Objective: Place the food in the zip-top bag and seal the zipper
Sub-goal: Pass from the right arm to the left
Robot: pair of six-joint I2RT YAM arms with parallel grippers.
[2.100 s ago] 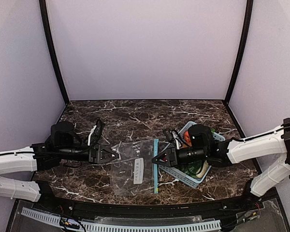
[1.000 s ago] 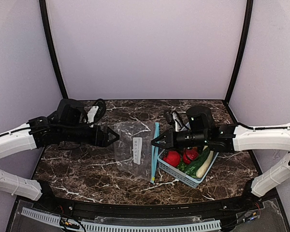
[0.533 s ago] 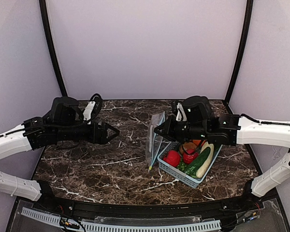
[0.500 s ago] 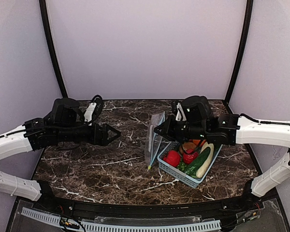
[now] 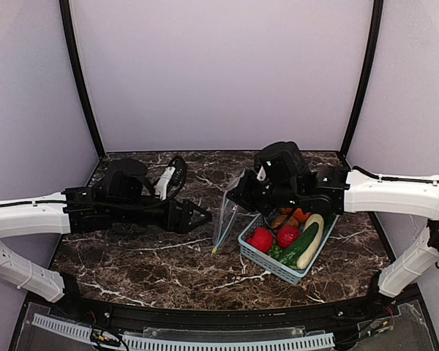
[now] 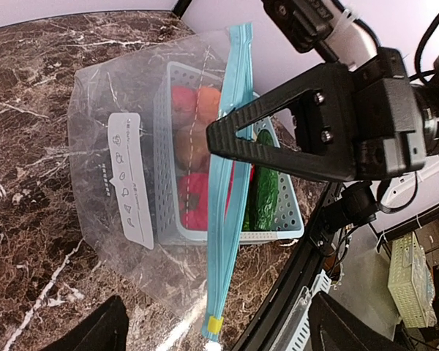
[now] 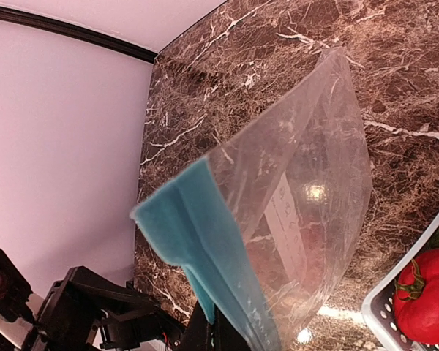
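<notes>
The zip-top bag [image 5: 224, 216] hangs off the table, edge-on to the top camera. My right gripper [image 5: 233, 202] is shut on its light blue zipper [image 6: 231, 175] near the upper end. In the left wrist view the clear bag [image 6: 110, 219] faces me with its white label [image 6: 128, 179], and the yellow tab of the zipper hangs low. My left gripper [image 5: 203, 217] stands open just left of the bag, with nothing between its fingers [image 6: 95, 333]. The food lies in the basket: red pieces [image 5: 261, 239], a green piece [image 5: 298, 248], a cream-white squash [image 5: 312, 240] and an orange piece [image 5: 296, 215].
The light blue lattice basket [image 5: 267, 264] sits on the marble table [image 5: 146, 256] at the right, right beside the hanging bag. Purple walls close the back and sides. The table's front rail [image 5: 205, 311] runs along the near edge.
My right gripper has lifted the bag from flat on the table to hanging upright, moving it back. My left arm has moved right, close to the bag.
</notes>
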